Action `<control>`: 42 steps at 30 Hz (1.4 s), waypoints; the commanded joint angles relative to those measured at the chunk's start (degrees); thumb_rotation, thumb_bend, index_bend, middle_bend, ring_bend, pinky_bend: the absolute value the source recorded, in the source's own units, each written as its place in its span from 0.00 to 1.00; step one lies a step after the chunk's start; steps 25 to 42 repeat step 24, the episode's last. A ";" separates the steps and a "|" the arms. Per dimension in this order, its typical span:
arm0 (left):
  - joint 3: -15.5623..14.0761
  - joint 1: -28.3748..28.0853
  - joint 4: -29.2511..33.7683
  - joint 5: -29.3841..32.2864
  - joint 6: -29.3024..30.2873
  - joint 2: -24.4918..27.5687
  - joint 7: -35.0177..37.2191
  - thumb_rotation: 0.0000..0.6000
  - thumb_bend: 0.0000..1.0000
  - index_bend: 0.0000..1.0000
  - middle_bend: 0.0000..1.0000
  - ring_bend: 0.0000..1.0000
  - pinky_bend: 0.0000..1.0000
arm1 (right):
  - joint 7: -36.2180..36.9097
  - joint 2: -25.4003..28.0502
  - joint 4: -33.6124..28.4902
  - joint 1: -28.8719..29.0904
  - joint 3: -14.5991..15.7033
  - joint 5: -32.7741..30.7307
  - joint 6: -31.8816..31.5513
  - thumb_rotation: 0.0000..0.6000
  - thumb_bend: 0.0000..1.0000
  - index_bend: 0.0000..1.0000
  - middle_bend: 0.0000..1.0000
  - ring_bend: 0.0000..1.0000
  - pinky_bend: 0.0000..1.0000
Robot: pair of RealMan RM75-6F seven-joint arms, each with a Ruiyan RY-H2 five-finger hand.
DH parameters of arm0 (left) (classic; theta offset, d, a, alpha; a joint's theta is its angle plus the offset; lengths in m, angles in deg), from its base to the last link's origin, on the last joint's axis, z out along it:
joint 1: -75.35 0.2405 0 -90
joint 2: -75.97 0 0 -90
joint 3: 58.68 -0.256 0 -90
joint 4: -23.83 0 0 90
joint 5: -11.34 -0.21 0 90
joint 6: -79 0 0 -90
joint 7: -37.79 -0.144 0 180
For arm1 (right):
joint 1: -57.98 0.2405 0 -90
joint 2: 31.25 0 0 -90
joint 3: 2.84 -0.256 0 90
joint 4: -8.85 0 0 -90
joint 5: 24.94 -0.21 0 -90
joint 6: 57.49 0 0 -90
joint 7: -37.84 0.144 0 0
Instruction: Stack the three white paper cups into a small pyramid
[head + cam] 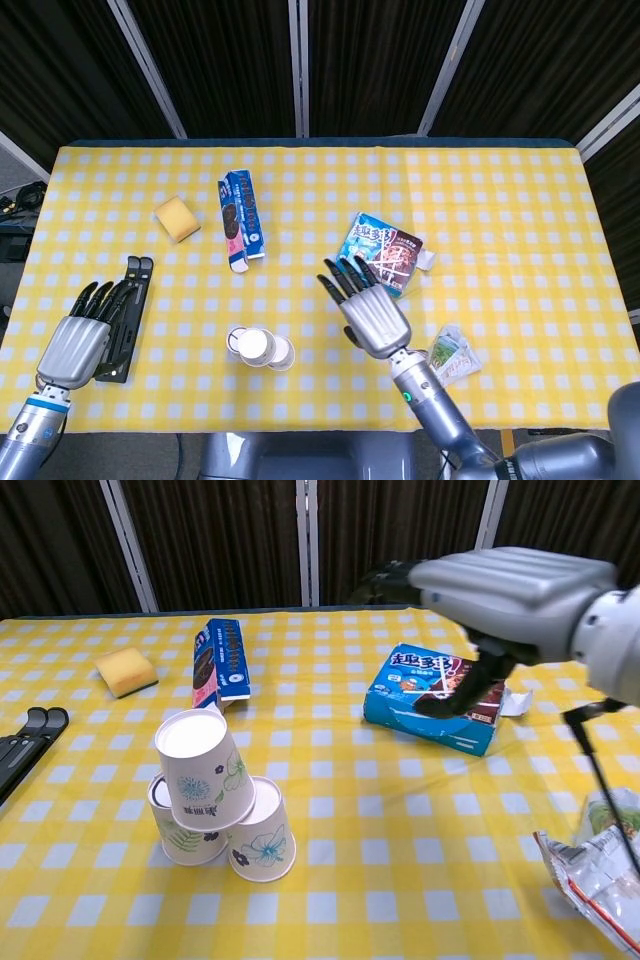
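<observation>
1. the left hand (75, 340) lies at the near left edge of the surface (500, 200), fingers spread and holding nothing, over a black tool (128, 300).
2. a yellow sponge (176, 218) and a blue cookie box (240, 220) lie beyond that hand, further back on the checked cloth.
3. the three white paper cups (215, 800) stand between the two hands, well to the left of the right hand and clear of it; two sit upside down side by side, the third rests tilted on top of them.
4. the right hand (368, 308) hovers released, fingers apart, gripping nothing.
5. a blue snack box (380, 252) lies just beyond its fingertips.
6. a crumpled wrapper (445, 358) lies just right of that hand's wrist.
</observation>
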 commanded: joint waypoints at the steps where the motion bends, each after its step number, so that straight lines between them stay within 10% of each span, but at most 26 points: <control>1: 0.08 0.13 -0.07 0.02 0.25 -0.16 -0.05 1.00 0.22 0.00 0.00 0.00 0.00 | 10.72 5.70 3.14 -7.87 6.15 8.37 -5.47 1.00 0.17 0.11 0.00 0.00 0.00; 21: 1.74 2.17 -4.59 -0.92 5.79 -1.78 5.32 1.00 0.21 0.00 0.00 0.00 0.00 | 41.51 9.97 32.22 -29.92 12.02 18.97 -16.20 1.00 0.16 0.02 0.00 0.00 0.00; 42: 1.77 2.34 -4.84 -0.99 6.05 -1.79 5.60 1.00 0.21 0.00 0.00 0.00 0.00 | 41.75 9.94 33.41 -30.48 11.22 19.44 -15.63 1.00 0.16 0.02 0.00 0.00 0.00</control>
